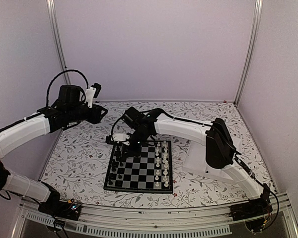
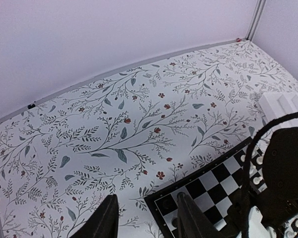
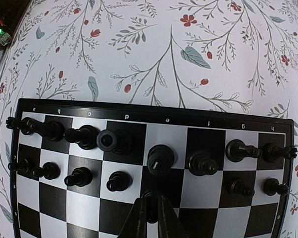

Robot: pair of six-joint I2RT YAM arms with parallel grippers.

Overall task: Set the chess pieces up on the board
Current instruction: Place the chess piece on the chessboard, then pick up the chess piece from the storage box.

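The board lies under my right gripper, which is shut on a small black pawn standing on the second row, just below a taller black piece. Several black chess pieces fill the back row and the row in front of it. From above, the right gripper is at the board's left side. My left gripper is open and holds nothing. It hangs high over the floral cloth, beside the board's corner.
White pieces stand in two columns on the board's right side. A white tray lies right of the board, partly under the right arm. Enclosure walls and posts stand close on all sides.
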